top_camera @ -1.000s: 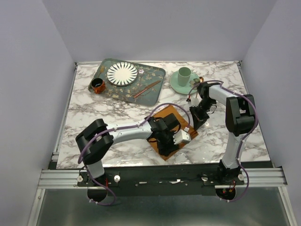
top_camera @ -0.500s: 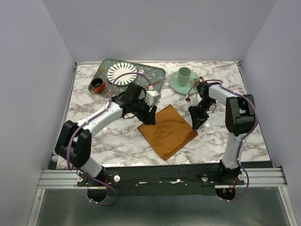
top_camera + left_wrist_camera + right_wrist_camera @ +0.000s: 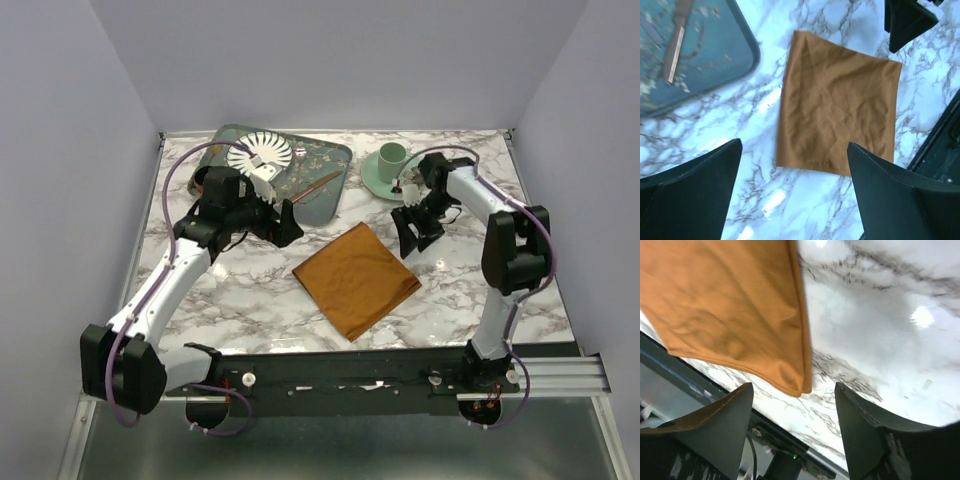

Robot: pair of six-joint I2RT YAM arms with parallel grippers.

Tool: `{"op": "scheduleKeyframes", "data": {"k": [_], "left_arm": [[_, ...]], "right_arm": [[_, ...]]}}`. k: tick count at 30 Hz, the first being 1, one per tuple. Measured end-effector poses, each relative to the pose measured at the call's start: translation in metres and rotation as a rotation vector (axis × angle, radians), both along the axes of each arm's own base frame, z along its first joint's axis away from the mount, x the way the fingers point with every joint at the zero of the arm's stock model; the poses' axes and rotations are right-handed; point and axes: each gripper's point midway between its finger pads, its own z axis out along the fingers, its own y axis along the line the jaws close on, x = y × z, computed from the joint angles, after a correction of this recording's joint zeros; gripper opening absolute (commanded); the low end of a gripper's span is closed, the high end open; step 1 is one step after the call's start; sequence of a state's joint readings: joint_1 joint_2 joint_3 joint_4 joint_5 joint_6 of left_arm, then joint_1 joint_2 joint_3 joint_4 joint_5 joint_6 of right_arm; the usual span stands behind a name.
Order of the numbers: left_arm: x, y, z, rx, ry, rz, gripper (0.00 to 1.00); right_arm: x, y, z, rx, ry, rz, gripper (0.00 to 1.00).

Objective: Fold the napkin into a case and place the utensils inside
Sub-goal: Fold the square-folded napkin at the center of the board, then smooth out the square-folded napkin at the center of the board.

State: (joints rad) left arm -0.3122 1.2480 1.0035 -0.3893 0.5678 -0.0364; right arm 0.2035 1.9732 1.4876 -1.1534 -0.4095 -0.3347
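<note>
Napkin (image 3: 355, 278) laid flat, no case formed yet; one utensil (image 3: 312, 189) seen lying on tray (image 3: 335, 160). Left gripper (image 3: 287, 224) and right gripper (image 3: 420, 238) spread open, nothing held.

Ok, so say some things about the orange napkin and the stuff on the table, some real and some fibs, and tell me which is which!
1. The napkin lies flat on the table, and nothing holds it. True.
2. The green cup stands on the tray. False: it stands on a green saucer, on the table to the right of the tray.
3. A copper utensil lies on the tray. True.
4. The left fingers are shut on a utensil. False: they are open and hold nothing.
5. The striped plate lies on the napkin. False: it lies on the tray.
</note>
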Motion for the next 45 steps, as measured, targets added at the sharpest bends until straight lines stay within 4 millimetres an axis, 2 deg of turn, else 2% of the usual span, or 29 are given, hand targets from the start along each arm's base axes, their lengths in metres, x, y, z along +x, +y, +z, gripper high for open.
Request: {"op": "scheduleKeyframes", "data": {"k": [2,3,4,5,6,7,8,9,12,13,14,16,18,20,21,24,27,30,39,42,45], "left_arm": [[-0.001,0.005,0.020,-0.014,-0.068,0.017,0.99],[-0.002,0.006,0.029,-0.021,-0.099,0.022,0.99],[-0.002,0.007,0.036,-0.026,-0.121,0.026,0.99],[0.000,0.008,0.046,-0.036,-0.164,0.034,0.99],[0.003,0.008,0.053,-0.043,-0.197,0.038,0.99],[0.005,0.007,0.059,-0.049,-0.224,0.040,0.99],[0.009,0.008,0.066,-0.057,-0.260,0.050,0.99],[0.017,0.008,0.076,-0.074,-0.302,0.074,0.99],[0.028,0.004,0.081,-0.111,-0.297,0.107,0.99],[0.033,0.001,0.081,-0.129,-0.276,0.113,0.99],[0.039,-0.007,0.080,-0.165,-0.240,0.112,0.99],[0.044,-0.021,0.063,-0.213,-0.150,0.116,0.99],[0.033,-0.041,0.035,-0.258,-0.044,0.098,0.99],[0.014,-0.061,0.008,-0.301,0.084,0.078,0.99],[0.006,-0.069,-0.001,-0.323,0.139,0.067,0.99],[-0.010,-0.091,-0.027,-0.371,0.287,0.045,0.99],[-0.016,-0.102,-0.050,-0.404,0.395,0.046,0.99],[-0.016,-0.108,-0.066,-0.430,0.464,0.054,0.99],[-0.010,-0.116,-0.103,-0.474,0.578,0.053,0.99],[-0.003,-0.110,-0.117,-0.486,0.612,0.081,0.99],[0.002,-0.099,-0.134,-0.496,0.658,0.125,0.99]], "right_arm": [[0.010,0.004,0.023,0.027,-0.075,0.007,0.93],[0.019,0.008,0.044,0.058,-0.142,0.012,1.00],[0.026,0.011,0.059,0.078,-0.191,0.011,1.00],[0.040,0.018,0.087,0.122,-0.287,0.013,1.00],[0.048,0.023,0.102,0.150,-0.345,0.012,1.00],[0.062,0.030,0.128,0.195,-0.448,0.008,1.00],[0.068,0.034,0.142,0.221,-0.499,-0.002,1.00],[0.080,0.042,0.166,0.278,-0.584,-0.033,1.00],[0.099,0.056,0.193,0.370,-0.673,-0.092,1.00],[0.108,0.068,0.202,0.443,-0.672,-0.108,1.00],[0.113,0.072,0.203,0.469,-0.663,-0.111,1.00],[0.126,0.095,0.206,0.607,-0.601,-0.092,1.00],[0.133,0.114,0.192,0.708,-0.495,-0.108,1.00],[0.125,0.122,0.167,0.742,-0.375,-0.150,1.00],[0.115,0.128,0.148,0.751,-0.292,-0.176,1.00],[0.090,0.145,0.121,0.761,-0.135,-0.211,1.00],[0.073,0.159,0.105,0.761,-0.053,-0.212,1.00],[0.059,0.172,0.085,0.757,0.010,-0.206,1.00],[0.066,0.172,0.013,0.705,0.141,-0.276,1.00],[0.065,0.171,0.000,0.694,0.176,-0.294,1.00],[0.065,0.171,-0.001,0.701,0.189,-0.297,1.00]]}}
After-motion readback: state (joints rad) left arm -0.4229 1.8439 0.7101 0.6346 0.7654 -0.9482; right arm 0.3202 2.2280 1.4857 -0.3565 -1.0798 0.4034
